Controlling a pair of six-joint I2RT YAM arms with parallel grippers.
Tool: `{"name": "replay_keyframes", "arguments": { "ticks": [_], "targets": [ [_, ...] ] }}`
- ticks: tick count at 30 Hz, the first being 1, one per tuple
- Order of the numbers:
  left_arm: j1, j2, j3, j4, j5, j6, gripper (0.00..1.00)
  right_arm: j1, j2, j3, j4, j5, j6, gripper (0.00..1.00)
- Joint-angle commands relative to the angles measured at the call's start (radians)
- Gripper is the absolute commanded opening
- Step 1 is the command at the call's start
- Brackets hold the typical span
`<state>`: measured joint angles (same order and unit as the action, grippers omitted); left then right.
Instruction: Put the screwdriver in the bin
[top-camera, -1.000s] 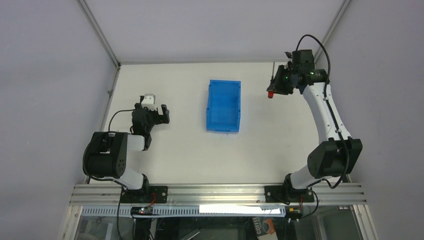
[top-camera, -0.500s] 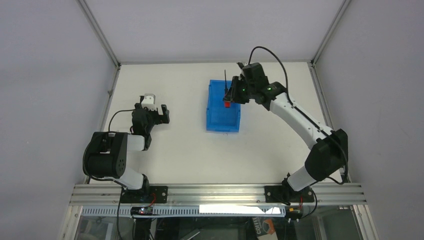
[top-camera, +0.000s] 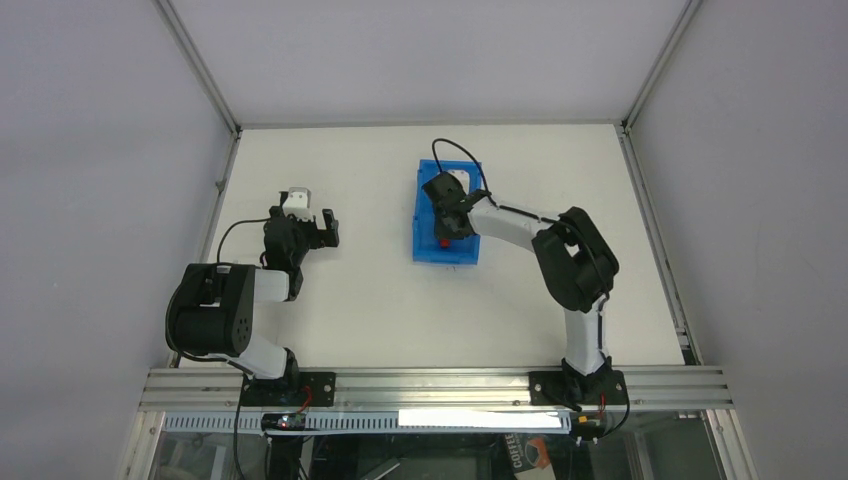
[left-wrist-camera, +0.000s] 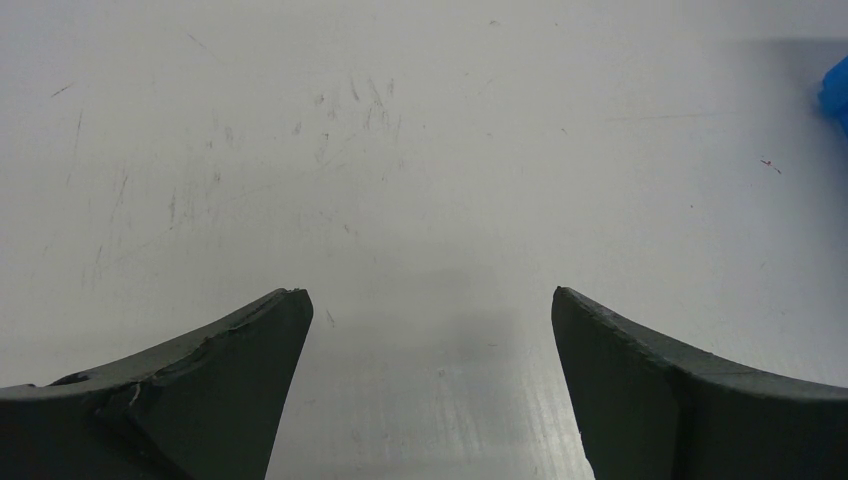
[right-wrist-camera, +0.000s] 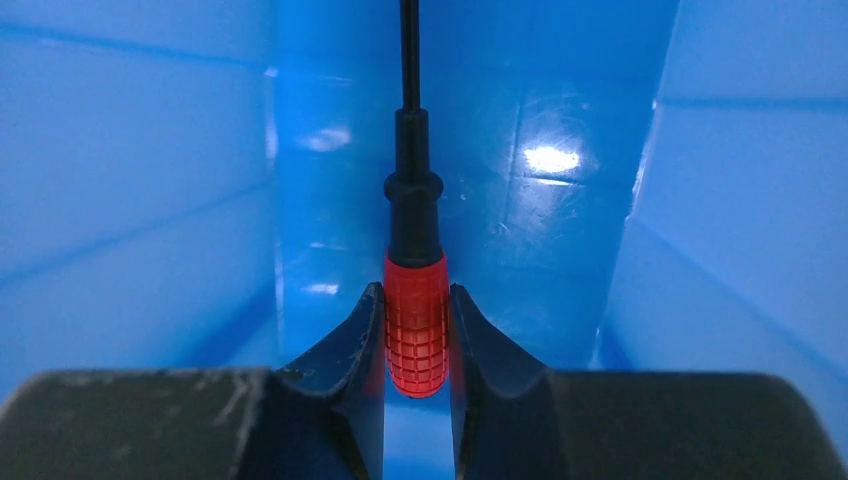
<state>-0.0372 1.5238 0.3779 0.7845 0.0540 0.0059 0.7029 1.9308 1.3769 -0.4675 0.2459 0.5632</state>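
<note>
The blue bin (top-camera: 425, 235) lies at the middle of the table. My right gripper (top-camera: 447, 228) is inside it, shut on the screwdriver (right-wrist-camera: 416, 325) by its red handle; the thin black shaft points away along the bin's floor (right-wrist-camera: 520, 230). In the top view only a red bit of the handle (top-camera: 445, 241) shows under the gripper. My left gripper (left-wrist-camera: 430, 330) is open and empty over bare table at the left (top-camera: 318, 226).
A small white and grey piece is part of my left gripper's own mount. The bin's walls (right-wrist-camera: 130, 170) stand close on both sides of my right gripper. A corner of the bin (left-wrist-camera: 838, 90) shows at the right edge of the left wrist view.
My right arm swung from the table's far right to the bin with the screwdriver and lowered it inside. The left arm has not moved.
</note>
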Motion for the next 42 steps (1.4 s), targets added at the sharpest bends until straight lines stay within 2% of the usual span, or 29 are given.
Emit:
{"name": "replay_keyframes", "arguments": {
  "ticks": [1,6,10,14,18,21,25,28,34,38,42],
  "targets": [
    [0.007,-0.016,0.003,0.024,0.003,-0.019,0.99,0.018,0.052,0.034,0.053,0.139,0.074,0.20],
    [0.007,-0.017,0.003,0.023,0.003,-0.019,0.99,0.035,0.071,0.032,0.071,0.181,0.093,0.35],
    [0.007,-0.016,0.003,0.024,0.003,-0.019,0.99,0.044,0.052,0.075,0.041,0.197,0.066,0.53],
    [0.007,-0.016,0.003,0.024,0.002,-0.018,0.99,0.046,-0.010,0.142,0.000,0.207,0.004,0.56],
    [0.007,-0.016,0.003,0.024,0.003,-0.019,0.99,0.046,-0.100,0.192,-0.017,0.196,-0.064,0.64],
    [0.007,-0.017,0.003,0.023,0.002,-0.018,0.99,0.045,-0.153,0.223,-0.067,0.228,-0.120,0.82],
    [0.008,-0.016,0.003,0.023,0.002,-0.019,0.99,0.034,-0.213,0.243,-0.123,0.358,-0.229,0.98],
    [0.007,-0.016,0.003,0.024,0.003,-0.019,0.99,-0.010,-0.257,0.225,-0.158,0.404,-0.291,0.99],
    [0.007,-0.016,0.003,0.024,0.003,-0.018,0.99,-0.230,-0.383,0.120,-0.152,0.339,-0.393,0.99],
    [0.007,-0.016,0.003,0.023,0.003,-0.019,0.99,-0.391,-0.462,0.011,-0.082,0.234,-0.461,0.99],
    [0.007,-0.016,0.003,0.023,0.003,-0.018,0.99,-0.552,-0.531,-0.092,0.002,0.071,-0.456,0.99]
  ]
}}
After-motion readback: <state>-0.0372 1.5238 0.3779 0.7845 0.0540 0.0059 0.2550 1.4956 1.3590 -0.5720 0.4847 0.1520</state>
